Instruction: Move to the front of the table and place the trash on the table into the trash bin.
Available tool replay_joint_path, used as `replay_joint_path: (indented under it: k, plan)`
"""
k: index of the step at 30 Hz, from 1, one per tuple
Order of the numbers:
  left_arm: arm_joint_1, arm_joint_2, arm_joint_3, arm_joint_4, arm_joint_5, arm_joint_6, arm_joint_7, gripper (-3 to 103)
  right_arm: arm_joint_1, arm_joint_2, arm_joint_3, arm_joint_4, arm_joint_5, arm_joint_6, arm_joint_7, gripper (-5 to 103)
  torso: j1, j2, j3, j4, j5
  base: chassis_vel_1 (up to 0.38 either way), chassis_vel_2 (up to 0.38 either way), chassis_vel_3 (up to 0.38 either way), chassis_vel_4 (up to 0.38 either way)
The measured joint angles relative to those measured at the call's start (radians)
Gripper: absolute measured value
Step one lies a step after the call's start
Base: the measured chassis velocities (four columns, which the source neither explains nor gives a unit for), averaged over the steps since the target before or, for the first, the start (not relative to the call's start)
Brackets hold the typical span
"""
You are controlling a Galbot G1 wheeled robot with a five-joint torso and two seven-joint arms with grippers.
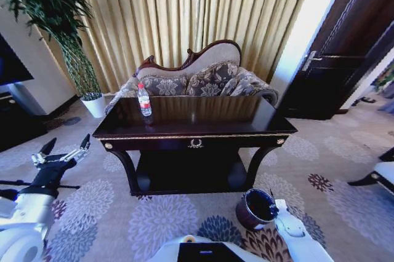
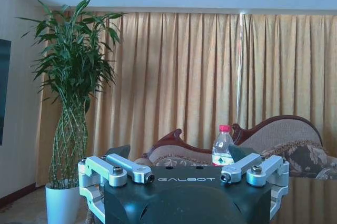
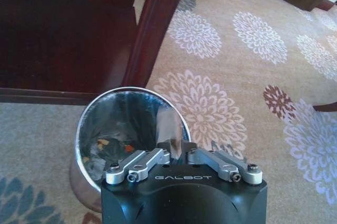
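The glossy dark tabletop (image 1: 203,123) with gold trim and a gold emblem on its front fills the middle of the head view, with a patterned sofa (image 1: 197,80) behind it at 12 o'clock and gold curtains (image 1: 184,10) beyond. A clear plastic bottle (image 1: 144,100) with a red label stands upright near the far left part of the tabletop, at about 11 o'clock from its centre; in the left wrist view the same bottle (image 2: 222,146) shows a pinkish cap and rises just above the pincer body. The two small paper scraps cannot be made out on the dark, reflective surface.

The left pincer (image 1: 64,146) hangs over the carpet at 9 o'clock from the table, well apart from it and higher than its top, its two dark fingers spread wide and holding nothing. The left wrist view shows the same pincer (image 2: 179,153) with its jaws parted and free.

The trash bin (image 1: 257,208) sits on the floral carpet at 5 o'clock from the table, just beside its front right leg. The right pincer (image 3: 171,148) hovers directly above the bin's rim (image 3: 84,124); its fingers are just starting to open, with a pale piece of trash between them, though their tips are hard to see. Some small bits lie at the bin's bottom.

A potted plant (image 1: 61,34) in a white pot stands at 10 o'clock.
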Motion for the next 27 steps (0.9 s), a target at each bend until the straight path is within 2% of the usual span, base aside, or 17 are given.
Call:
replay_joint_path:
  k: [2, 3, 5, 6, 10, 12, 13, 14, 15, 16, 18, 22, 27]
  plan:
    - [0.0, 0.0, 0.0, -0.003, 0.001, 0.0, 0.0, 100, -0.003, 0.003, -0.007, 0.019, -0.005, -0.013, 0.0, 20, 0.0, 0.0, 0.0, 0.0, 0.0, 0.0, 0.0, 0.0, 0.0]
    - [0.0, 0.0, 0.0, -0.003, 0.001, 0.0, 0.0, 100, -0.003, 0.003, -0.007, 0.019, -0.005, -0.013, 0.0, 20, 0.0, 0.0, 0.0, 0.0, 0.0, 0.0, 0.0, 0.0, 0.0]
    - [0.0, -0.001, 0.0, -0.003, 0.001, 0.0, 0.0, 100, -0.006, 0.003, -0.015, 0.04, -0.005, -0.032, 0.0, 31, 0.0, 0.0, 0.0, 0.0001, 0.0001, 0.0, 0.0, 0.0, 0.0]
    - [0.0, -0.001, 0.0, -0.003, 0.001, 0.0, 0.0, 100, -0.006, 0.003, -0.015, 0.04, -0.005, -0.032, 0.0, 31, 0.0, 0.0, 0.0, 0.0001, 0.0001, 0.0, 0.0, 0.0, 0.0]
    - [0.002, -0.001, -0.004, -0.004, 0.0, 0.0, 0.0, 100, -0.006, 0.002, -0.021, 0.05, -0.005, -0.038, -0.001, 52, 0.0, 0.0, 0.0, 0.0001, 0.0, 0.0, 0.0, 0.0, 0.0]
    - [0.002, -0.001, -0.004, -0.004, 0.0, 0.0, 0.0, 100, -0.006, 0.001, -0.021, 0.05, -0.005, -0.038, -0.001, 52, 0.0, 0.0, 0.0, 0.0001, 0.0, 0.0, 0.0, 0.0, 0.0]
    - [0.002, -0.001, -0.004, -0.004, 0.0, 0.001, 0.0, 100, -0.006, 0.001, -0.021, 0.05, -0.004, -0.038, -0.001, 58, 0.0, 0.0, 0.0, 0.0001, 0.0, 0.0, 0.0, 0.0, 0.0]
    - [0.002, -0.001, -0.004, -0.004, 0.0, 0.001, 0.0, 100, -0.006, 0.001, -0.021, 0.05, -0.004, -0.038, -0.001, 58, 0.0, 0.0, 0.0, 0.0001, 0.0, 0.0, 0.0, 0.0, 0.0]
    - [0.003, -0.001, -0.004, -0.005, 0.0, 0.001, 0.0, 100, -0.007, 0.001, -0.021, 0.05, -0.004, -0.038, -0.001, 69, 0.0, 0.0, 0.0, 0.0001, 0.0, 0.0, 0.0, 0.0, 0.0]
    - [0.004, -0.001, -0.003, -0.006, 0.0, 0.001, 0.0, 100, -0.008, 0.0, -0.02, 0.05, -0.004, -0.038, -0.002, 74, 0.0, 0.0, 0.0, 0.0001, 0.0001, 0.0, 0.0, 0.0, 0.0]
    - [0.004, -0.002, -0.002, -0.006, 0.0, 0.001, 0.0, 100, -0.009, 0.001, -0.019, 0.05, -0.004, -0.038, -0.002, 74, 0.0, 0.0, 0.0, 0.0, 0.0, 0.0, 0.0, 0.0, 0.0]
    - [0.004, -0.002, 0.0, -0.009, -0.001, 0.002, 0.0, 100, -0.01, 0.002, -0.017, 0.05, -0.001, -0.039, -0.003, 95, 0.0, 0.0, 0.0, 0.0, 0.0, 0.0, 0.0, 0.0, 0.0]
    - [0.004, -0.001, 0.0, -0.01, -0.001, 0.004, -0.001, 100, -0.011, 0.002, -0.016, 0.055, 0.001, -0.043, -0.005, 100, 0.0, 0.0, 0.0, 0.0, 0.0001, 0.0, 0.0, 0.0, 0.0]
